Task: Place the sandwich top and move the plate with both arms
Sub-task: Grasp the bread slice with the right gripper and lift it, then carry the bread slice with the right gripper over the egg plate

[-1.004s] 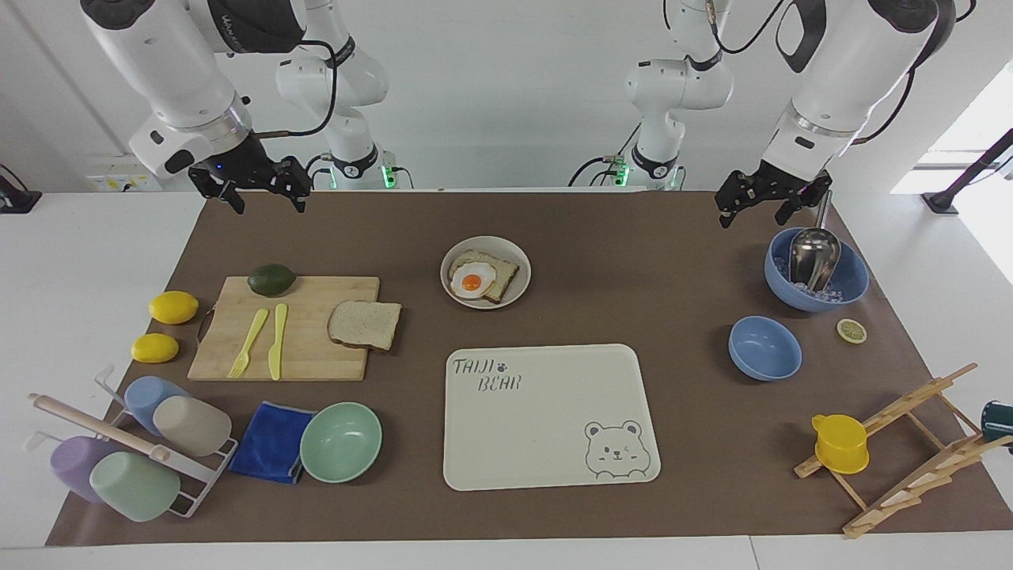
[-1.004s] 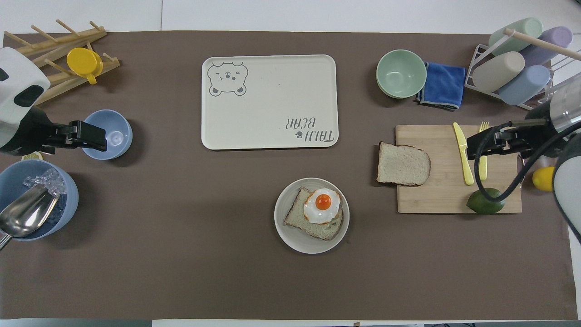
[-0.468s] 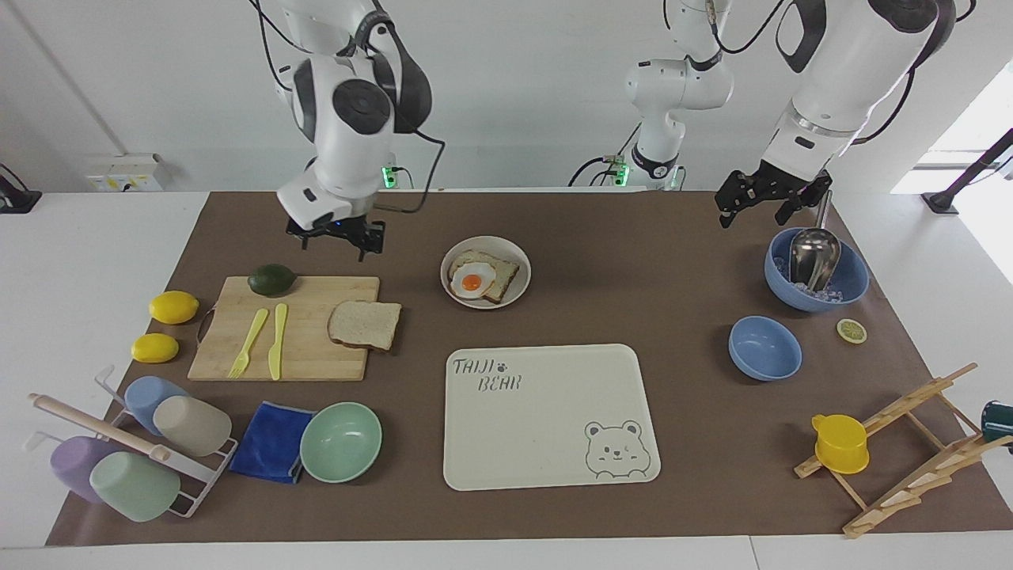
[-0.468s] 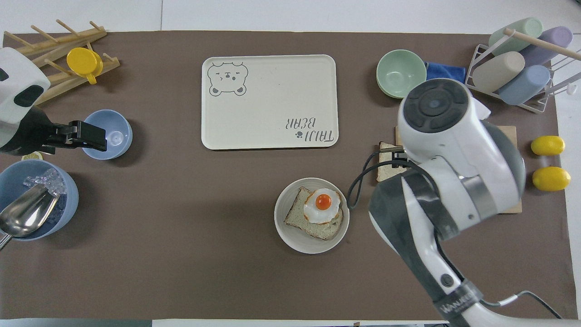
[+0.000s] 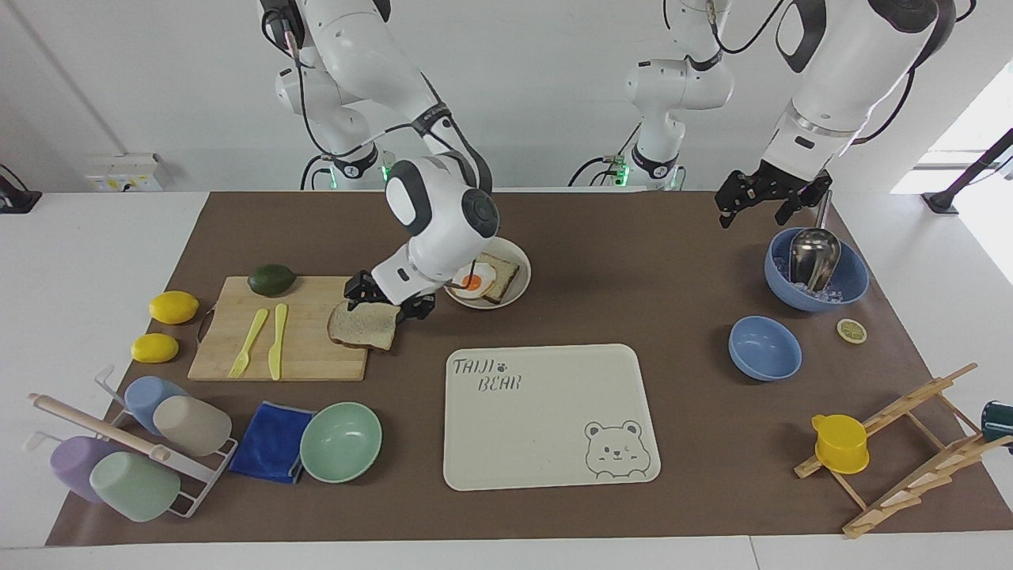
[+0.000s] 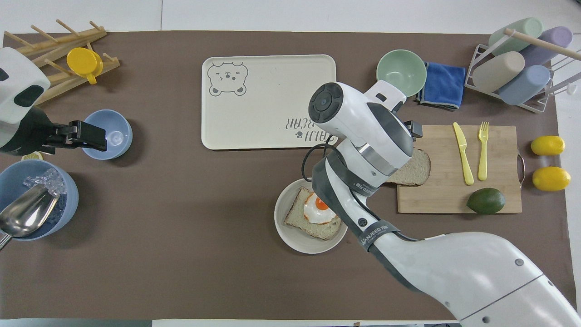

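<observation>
So the right hand point(image 5: 389, 300) is down over the plain bread slice point(image 5: 366, 325), the one that goes on top of the sandwich. That slice sits on the side of the wooden cutting board point(image 5: 289, 328) closest to the plate, hanging a bit off the edge. The hand's fingers are spread wide, one on each side of the slice's edge farthest from the robots, and they haven't closed on anything. Whether they actually touch the bread, I can't tell from here.

The plate point(image 5: 514, 291) is right beside it, a bit nearer the robots, sitting on the brown mat with the other bread slice and a fried egg point(image 5: 473, 280) on top. The right arm's wrist blocks part of it from where I stand. The bear-printed tray point(image 5: 546, 412) is farther from the robots than the plate, with nothing on it.

The left hand point(image 5: 760, 198) is just waiting in the air, over the mat beside the big blue bowl point(image 5: 847, 289) with the metal scoop point(image 5: 813, 257) in it, fingers wide open and holding nothing.

Also on the board: a yellow knife point(image 5: 277, 340), a yellow fork point(image 5: 249, 342) and an avocado point(image 5: 271, 279). Two lemons point(image 5: 173, 307) sit on the tabletop just off the board, toward the right arm's end.
</observation>
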Controlling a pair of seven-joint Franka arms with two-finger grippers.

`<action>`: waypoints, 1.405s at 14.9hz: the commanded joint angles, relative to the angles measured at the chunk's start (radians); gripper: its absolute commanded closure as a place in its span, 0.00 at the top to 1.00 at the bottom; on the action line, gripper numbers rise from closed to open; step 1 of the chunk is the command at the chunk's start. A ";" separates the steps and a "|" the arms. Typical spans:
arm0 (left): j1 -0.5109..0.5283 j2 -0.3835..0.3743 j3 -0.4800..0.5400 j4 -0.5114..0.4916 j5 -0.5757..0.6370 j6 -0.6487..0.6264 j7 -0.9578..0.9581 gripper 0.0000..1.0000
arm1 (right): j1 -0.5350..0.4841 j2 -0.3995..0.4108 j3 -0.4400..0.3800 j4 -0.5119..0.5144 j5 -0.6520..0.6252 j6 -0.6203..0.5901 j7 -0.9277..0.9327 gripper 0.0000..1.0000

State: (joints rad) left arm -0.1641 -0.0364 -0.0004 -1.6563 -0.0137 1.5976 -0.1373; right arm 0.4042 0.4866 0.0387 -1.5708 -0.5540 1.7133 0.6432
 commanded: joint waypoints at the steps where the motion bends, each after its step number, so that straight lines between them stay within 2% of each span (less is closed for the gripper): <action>1: 0.008 -0.022 -0.004 -0.020 0.008 -0.008 0.005 1.00 | -0.042 0.037 0.004 0.028 0.051 0.067 0.016 1.00; 4: 0.008 -0.022 -0.004 -0.020 0.008 -0.008 0.005 1.00 | -0.036 0.020 0.006 -0.047 0.066 0.115 0.038 1.00; 6: 0.008 -0.022 -0.004 -0.020 0.008 -0.007 0.005 1.00 | -0.045 0.020 0.007 -0.061 0.086 0.161 0.041 1.00; 11: 0.008 -0.022 -0.004 -0.020 0.009 -0.007 0.005 1.00 | -0.044 0.014 0.009 -0.066 0.105 0.114 0.038 1.00; 14: 0.008 -0.020 -0.004 -0.020 0.009 -0.008 0.005 1.00 | -0.042 -0.005 0.009 -0.107 0.105 0.088 0.039 1.00; 21: 0.008 -0.022 -0.004 -0.020 0.009 -0.008 0.005 1.00 | -0.042 -0.031 0.009 -0.183 0.121 0.107 0.036 1.00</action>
State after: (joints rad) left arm -0.1641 -0.0364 -0.0004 -1.6563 -0.0137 1.5975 -0.1373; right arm 0.3697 0.4942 0.0416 -1.7050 -0.4504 1.8020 0.6678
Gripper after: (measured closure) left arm 0.000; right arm 0.000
